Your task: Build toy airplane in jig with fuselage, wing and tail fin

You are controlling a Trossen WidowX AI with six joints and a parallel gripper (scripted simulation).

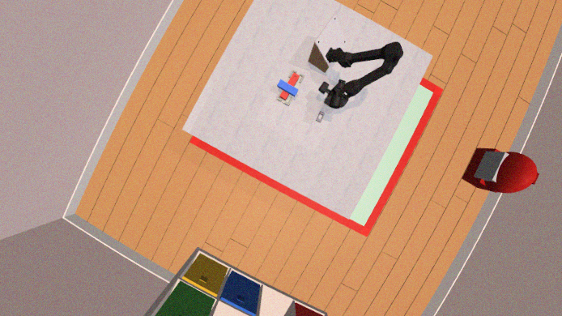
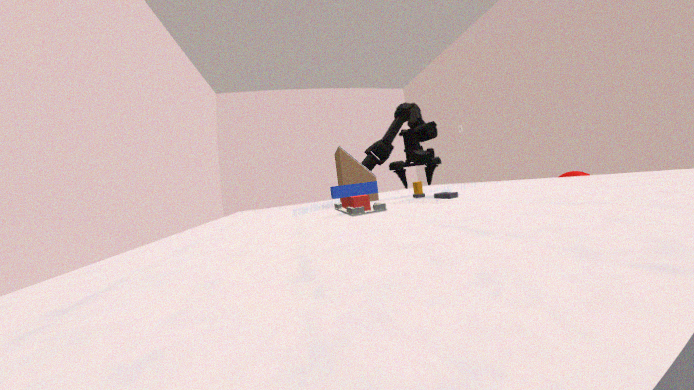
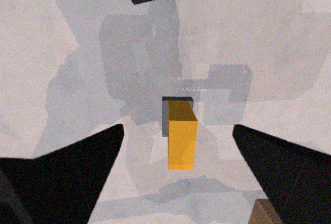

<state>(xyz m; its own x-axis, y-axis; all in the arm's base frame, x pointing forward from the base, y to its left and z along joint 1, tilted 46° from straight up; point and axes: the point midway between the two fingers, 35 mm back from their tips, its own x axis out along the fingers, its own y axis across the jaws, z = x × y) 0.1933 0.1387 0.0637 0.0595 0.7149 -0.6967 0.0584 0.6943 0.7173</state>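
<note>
The red fuselage (image 1: 294,78) (image 2: 356,203) lies in the grey cradle (image 1: 286,102) (image 2: 379,207), and looks flat. The blue wing (image 1: 287,87) (image 2: 354,189) lies crosswise on top of it; its tab is hidden. The orange tail fin (image 2: 417,189) (image 3: 181,147) stands upright in a small dark holder (image 2: 418,196) (image 3: 165,122), away from the cradle. My gripper (image 2: 418,185) (image 3: 178,129) is open and points down above the fin, with a fingertip on either side of it in the wrist view and nothing held. In the top view the arm hides the fin.
A tall brown wedge-shaped block (image 1: 318,58) (image 2: 355,173) (image 3: 262,212) stands between the cradle and the arm's base, close beside the gripper's area. A small low dark holder (image 1: 320,116) (image 2: 445,195) lies near the fin on the other side.
</note>
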